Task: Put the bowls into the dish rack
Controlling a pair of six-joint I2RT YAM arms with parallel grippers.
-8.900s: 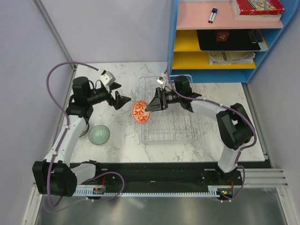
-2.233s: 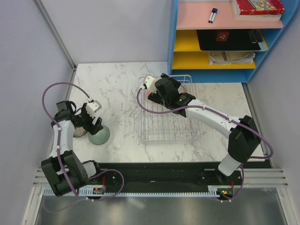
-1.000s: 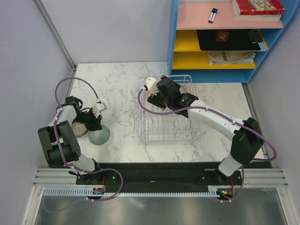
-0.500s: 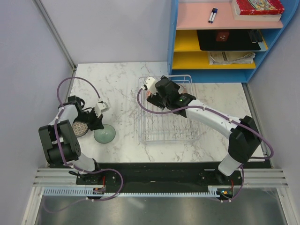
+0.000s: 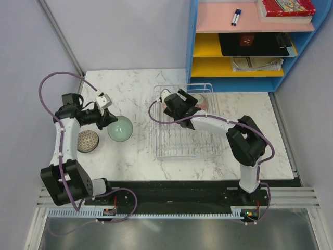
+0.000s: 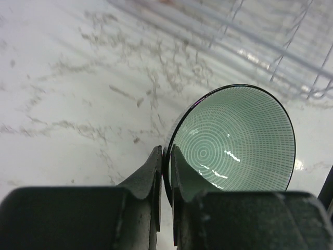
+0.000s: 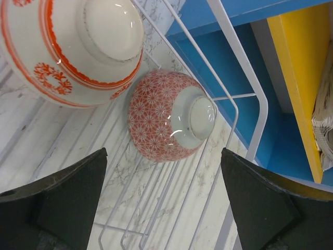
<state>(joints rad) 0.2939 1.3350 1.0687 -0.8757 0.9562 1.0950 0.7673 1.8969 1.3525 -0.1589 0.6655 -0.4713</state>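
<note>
My left gripper (image 5: 107, 119) is shut on the rim of the pale green bowl (image 5: 120, 128), which hangs tilted on edge above the table, left of the dish rack (image 5: 187, 148). In the left wrist view the two fingers (image 6: 154, 172) pinch the bowl's (image 6: 234, 138) dark rim. A brown patterned bowl (image 5: 87, 140) stands upright near the left edge. My right gripper (image 5: 183, 104) is open over the rack's far end, empty. Below it a red patterned bowl (image 7: 166, 117) and a white bowl with red motifs (image 7: 78, 47) lie upside down on the rack wires (image 7: 263, 120).
A blue shelf unit (image 5: 244, 83) with pink and yellow shelves stands right behind the rack. Grey walls close off the left and back. The rack's near rows (image 5: 184, 140) hold nothing. The black base rail (image 5: 177, 195) runs along the near edge.
My left gripper has closed on the green bowl's rim, lifted it off the table and carried it back and right, tipping it on edge. The right gripper stays open over the rack's far end.
</note>
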